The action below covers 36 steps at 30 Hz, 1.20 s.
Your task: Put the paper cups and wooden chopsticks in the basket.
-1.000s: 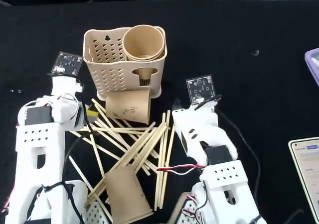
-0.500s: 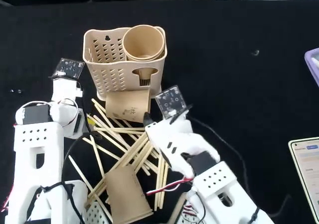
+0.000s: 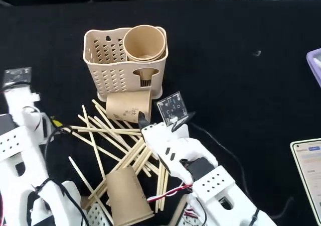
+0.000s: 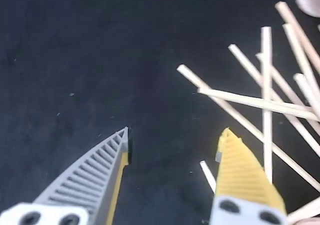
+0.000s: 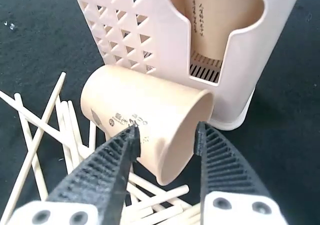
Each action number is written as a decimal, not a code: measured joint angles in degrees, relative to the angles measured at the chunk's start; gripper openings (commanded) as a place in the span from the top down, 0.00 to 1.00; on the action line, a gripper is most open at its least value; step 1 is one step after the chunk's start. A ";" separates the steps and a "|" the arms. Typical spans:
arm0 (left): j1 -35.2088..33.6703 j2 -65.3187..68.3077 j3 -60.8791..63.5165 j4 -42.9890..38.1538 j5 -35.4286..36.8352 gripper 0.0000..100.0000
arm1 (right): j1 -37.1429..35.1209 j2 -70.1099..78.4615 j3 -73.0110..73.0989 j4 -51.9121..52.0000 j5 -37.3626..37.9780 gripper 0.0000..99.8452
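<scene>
- High view: over the last second the right arm has swung from the right flank of the chopsticks across to the fallen cup. This cup lies on its side on the worktop, just in front of the basket.
- Right wrist view: the right pincer is spread open, with one jaw on each side of the fallen cup's mouth end. Neither jaw visibly presses the paper wall, so treat the cup as not yet gripped.
- High view: the left arm has drawn back toward the left edge, away from the pile it stood beside a second ago.
- Left wrist view: the left pincer is open and empty over bare worktop. Chopstick ends lie just beside its yellow jaw.
- Task status:
  - Two nested upright cups already stand inside the basket.
  - The fallen cup and a second fallen cup, at the near end of the pile, are outside the basket.
  - Every chopstick is scattered on the worktop.
- Meaning for the task: the right arm appears lined up for the cup pickup, and the left arm's retreat leaves it room. Most of the task is still to be done.
- Caution: the paper wall will probably deform under load, so close the pincer gently and confirm the hold before you lift toward the basket.
</scene>
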State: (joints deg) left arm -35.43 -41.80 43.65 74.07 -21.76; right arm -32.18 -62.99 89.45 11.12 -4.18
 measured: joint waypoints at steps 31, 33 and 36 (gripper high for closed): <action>6.77 -45.27 43.78 -20.66 21.27 0.72 | -0.26 10.46 -13.71 12.92 -5.71 0.69; 6.86 -48.44 44.31 -19.43 21.27 0.72 | -0.26 14.15 -15.30 12.92 -8.44 0.69; 6.86 -53.63 45.10 -16.88 21.27 0.72 | -0.26 18.73 -16.88 12.92 -11.34 0.69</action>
State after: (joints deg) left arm -28.57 -95.43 88.75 57.19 -0.48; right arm -32.44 -44.26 72.57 24.04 -15.52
